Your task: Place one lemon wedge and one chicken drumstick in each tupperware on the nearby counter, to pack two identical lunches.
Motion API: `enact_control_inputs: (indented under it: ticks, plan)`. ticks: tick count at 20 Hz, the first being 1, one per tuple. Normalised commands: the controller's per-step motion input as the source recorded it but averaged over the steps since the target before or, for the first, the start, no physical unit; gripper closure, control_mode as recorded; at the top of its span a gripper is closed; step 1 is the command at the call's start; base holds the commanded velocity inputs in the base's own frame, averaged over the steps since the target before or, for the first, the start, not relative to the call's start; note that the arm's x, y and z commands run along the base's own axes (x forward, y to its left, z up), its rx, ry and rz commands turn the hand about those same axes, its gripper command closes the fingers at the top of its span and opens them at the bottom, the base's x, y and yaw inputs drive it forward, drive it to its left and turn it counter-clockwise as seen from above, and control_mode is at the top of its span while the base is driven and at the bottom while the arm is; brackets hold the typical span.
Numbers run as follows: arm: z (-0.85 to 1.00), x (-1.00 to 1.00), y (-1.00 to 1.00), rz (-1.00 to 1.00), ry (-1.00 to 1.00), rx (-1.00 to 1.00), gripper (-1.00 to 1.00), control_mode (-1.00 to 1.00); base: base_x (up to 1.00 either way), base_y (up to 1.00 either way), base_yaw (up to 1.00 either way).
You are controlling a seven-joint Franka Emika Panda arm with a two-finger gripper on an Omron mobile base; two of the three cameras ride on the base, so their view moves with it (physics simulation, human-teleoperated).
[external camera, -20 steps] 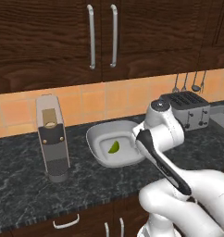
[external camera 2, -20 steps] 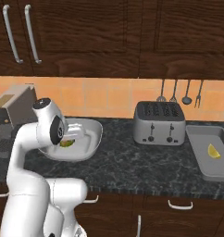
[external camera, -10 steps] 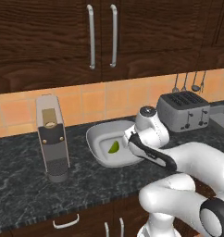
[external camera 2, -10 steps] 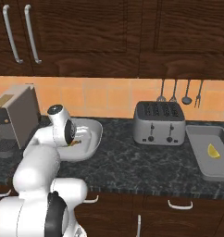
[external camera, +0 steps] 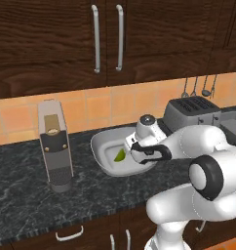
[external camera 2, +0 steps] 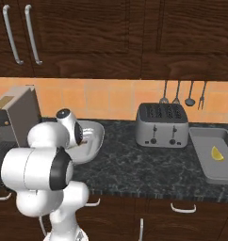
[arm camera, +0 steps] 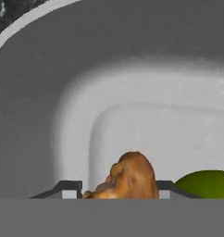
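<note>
Inside bowl-like tupperware [arm camera: 49, 92] | your gripper [arm camera: 117, 187] is clasping the chicken drumstick [arm camera: 130, 178] | lemon wedge [arm camera: 208, 183] sitting at 3 o'clock

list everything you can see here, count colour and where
counter: 1, dark speckled stone, over dark wood drawers
bowl-like tupperware: 1, pale grey, mid counter
tray-like tupperware: 1, grey, right of toaster
lemon wedges: 2, green in the bowl, yellow in the tray
chicken drumstick: 1, golden-brown, between the fingers, over the bowl
toaster: 1, silver, by the wall
coffee machine: 1, grey, left of the bowl
hanging utensils: several, dark, on the backsplash
gripper: 1, dark fingers, shut on the drumstick
</note>
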Motion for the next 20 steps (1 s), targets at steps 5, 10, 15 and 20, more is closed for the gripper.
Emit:
enact_control_inputs:
  ticks: [5, 10, 15, 20]
  plan:
    - [-0.01, 0.33, 0.35, 0.0, -0.01, -0.03, -1.0, -1.0, 0.0, 0.0, 0.0]
    - [0.49, -0.48, -0.09, 0.0, -0.03, -0.01, -1.0, -1.0, 0.0, 0.0, 0.0]
    - [0.68, -0.94, -0.46, 0.0, -0.11, 0.0, -1.0, -1.0, 0.0, 0.0, 0.0]
    - [0.35, -1.0, -0.56, 0.0, -0.27, 0.03, -1.0, -1.0, 0.0, 0.0, 0.0]
